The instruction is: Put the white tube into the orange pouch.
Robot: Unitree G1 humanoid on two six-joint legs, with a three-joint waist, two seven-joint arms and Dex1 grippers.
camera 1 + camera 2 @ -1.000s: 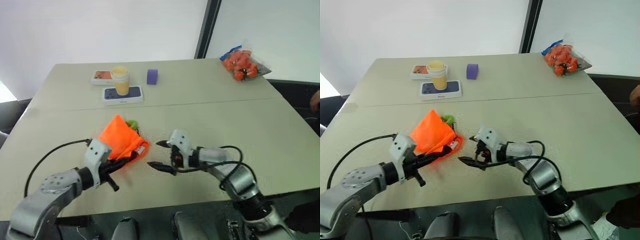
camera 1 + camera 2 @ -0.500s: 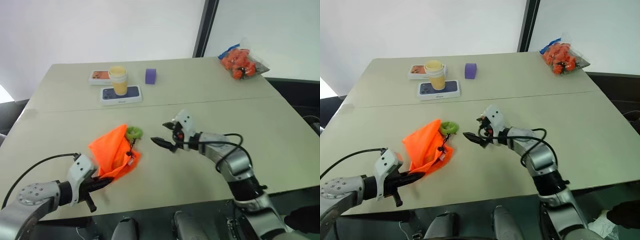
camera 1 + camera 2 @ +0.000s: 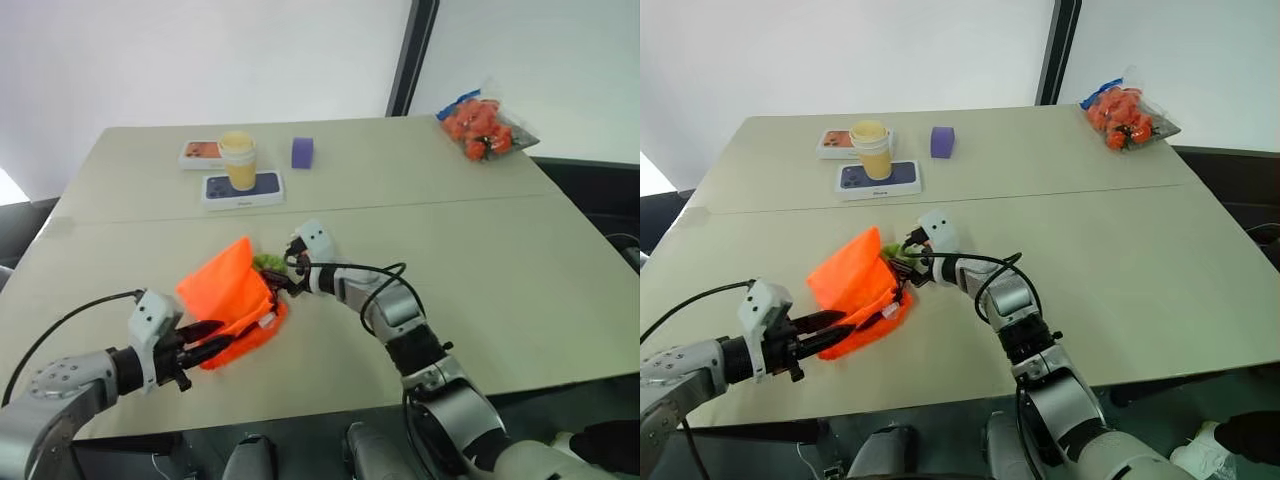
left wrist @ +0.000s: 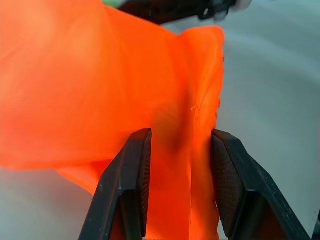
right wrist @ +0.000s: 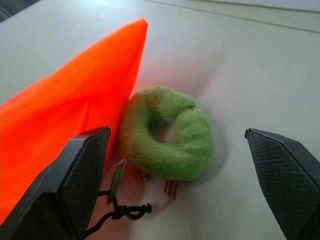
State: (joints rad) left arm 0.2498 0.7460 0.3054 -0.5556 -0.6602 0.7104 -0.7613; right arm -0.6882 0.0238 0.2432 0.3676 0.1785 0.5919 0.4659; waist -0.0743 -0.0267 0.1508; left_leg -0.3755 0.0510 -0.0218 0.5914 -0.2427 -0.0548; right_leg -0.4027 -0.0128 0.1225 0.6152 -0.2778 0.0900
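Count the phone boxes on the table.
2, both at the far left: an orange-printed phone box, and a blue-printed phone box nearer the robot, with the yellow-and-white cup standing on it.

This looks like an office or meeting room used as a test space. Two plain beige counters (image 3: 480,240) stand pushed together edge to edge, in front of bare white walls (image 3: 200,60) split by a dark vertical frame (image 3: 412,58). On the far counter lie two flat boxes (image 3: 244,189), a yellow-and-white cup (image 3: 239,159), a purple block (image 3: 303,152) and a clear bag of orange fruit (image 3: 483,127), laid out like sample items.
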